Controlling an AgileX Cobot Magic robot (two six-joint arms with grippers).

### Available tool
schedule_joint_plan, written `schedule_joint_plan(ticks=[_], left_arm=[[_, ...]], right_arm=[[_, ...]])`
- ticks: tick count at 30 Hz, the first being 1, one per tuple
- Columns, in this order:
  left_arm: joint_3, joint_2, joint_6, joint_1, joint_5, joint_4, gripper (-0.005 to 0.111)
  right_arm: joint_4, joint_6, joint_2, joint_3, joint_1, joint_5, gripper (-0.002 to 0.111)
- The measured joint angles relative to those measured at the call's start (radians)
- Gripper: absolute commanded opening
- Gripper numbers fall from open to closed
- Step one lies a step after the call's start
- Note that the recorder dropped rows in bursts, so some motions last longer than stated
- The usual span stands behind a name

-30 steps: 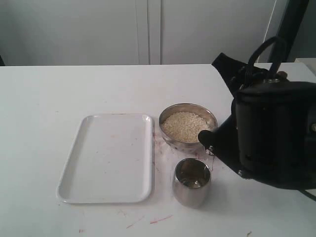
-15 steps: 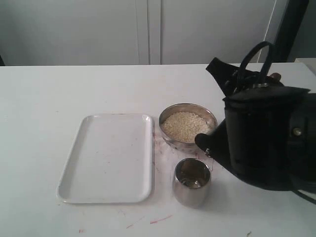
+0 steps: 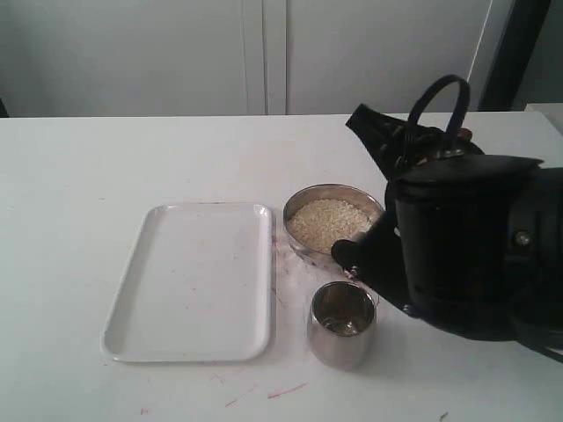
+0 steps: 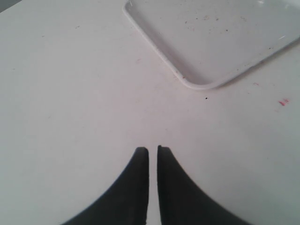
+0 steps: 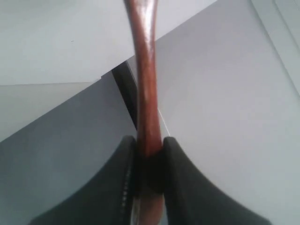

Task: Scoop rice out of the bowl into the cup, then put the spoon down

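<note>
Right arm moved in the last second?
Yes. The right arm shifted left in the exterior view, now covering more of the bowl on its right rim.

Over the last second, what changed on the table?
The right arm swung left; its dark front end now overlaps the bowl's near right rim, closer to the cup. Nothing visibly grabbed or released. Bowl, rice, cup and tray stayed put.
</note>
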Motion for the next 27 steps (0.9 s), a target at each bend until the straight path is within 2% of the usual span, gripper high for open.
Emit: schedule_joint_plan(ticks=[6,27], left_arm=[[0.0,0.0,0.0,0.0,0.0,0.0,0.014],[0.0,0.0,0.0,0.0,0.0,0.0,0.014]], right_arm=[[0.0,-0.085,0.0,0.0,0.0,-0.024,0.0],[-0.014,-0.156,0.004,0.0,0.0,-0.06,0.0]])
